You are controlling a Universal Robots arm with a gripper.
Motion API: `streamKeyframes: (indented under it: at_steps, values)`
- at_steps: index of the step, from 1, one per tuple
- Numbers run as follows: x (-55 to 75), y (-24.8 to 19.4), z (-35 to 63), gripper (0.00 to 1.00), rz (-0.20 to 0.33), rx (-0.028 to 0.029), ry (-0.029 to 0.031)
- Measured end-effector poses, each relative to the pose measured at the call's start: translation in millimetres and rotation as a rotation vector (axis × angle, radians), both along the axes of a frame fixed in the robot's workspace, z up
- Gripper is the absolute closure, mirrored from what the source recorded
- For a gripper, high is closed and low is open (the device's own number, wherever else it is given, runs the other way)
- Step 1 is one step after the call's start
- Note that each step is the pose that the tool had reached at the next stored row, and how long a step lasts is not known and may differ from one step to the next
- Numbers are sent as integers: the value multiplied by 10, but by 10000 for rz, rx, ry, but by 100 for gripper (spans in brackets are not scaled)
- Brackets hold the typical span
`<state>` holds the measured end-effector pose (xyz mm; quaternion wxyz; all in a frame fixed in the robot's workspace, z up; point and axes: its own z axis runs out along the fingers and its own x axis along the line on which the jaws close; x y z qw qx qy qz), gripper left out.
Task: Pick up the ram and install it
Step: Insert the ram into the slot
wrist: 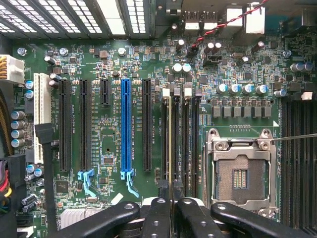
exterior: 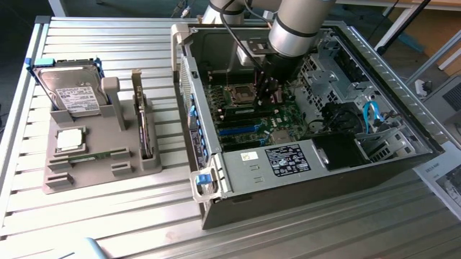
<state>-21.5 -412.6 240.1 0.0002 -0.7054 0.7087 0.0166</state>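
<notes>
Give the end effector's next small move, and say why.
Probably press straight down, slowly. The end effector is shut on the ram, which is seen edge-on and lined up along one of the memory slots beside the processor socket; whether it has seated is unclear.

You get daylight raking the ribbed tabletop (exterior: pixel 108 216) in the exterior view, with white glare along its slats, while the inside of the computer case (exterior: pixel 245 178) sits in shade under the arm. At the wrist the motherboard (wrist: pixel 109 144) is evenly lit; the pincer (wrist: pixel 172 196) reads near black, the ram (wrist: pixel 171 139) a pale glinting edge
</notes>
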Motion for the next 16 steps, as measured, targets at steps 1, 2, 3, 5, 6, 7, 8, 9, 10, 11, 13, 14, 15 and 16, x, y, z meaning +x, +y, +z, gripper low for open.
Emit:
streamKeyframes:
  at_steps: [1, 2, 3, 5, 6, 7, 8, 9, 10, 11, 13, 14, 15, 16]
  values:
    - [2, 0, 0, 88, 0, 0, 0]
    - [7, 0, 0, 88, 0, 0, 0]
    - [6, 0, 0, 88, 0, 0, 0]
    - [6, 0, 0, 88, 0, 0, 0]
    - [6, -4, 0, 88, 0, 0, 0]
    - [6, -6, 0, 88, 0, 0, 0]
    - [6, -8, 0, 88, 0, 0, 0]
    - [6, -10, 0, 88, 0, 0, 0]
    - [6, -11, 0, 88, 0, 0, 0]
    - [7, -17, 0, 88, 0, 0, 0]
    - [4, -19, 0, 88, 0, 0, 0]
    - [4, -19, 0, 88, 0, 0, 0]
    - [1, -19, 0, 88, 0, -1, 0]
    - [-1, -19, 0, 88, 0, 0, 0]
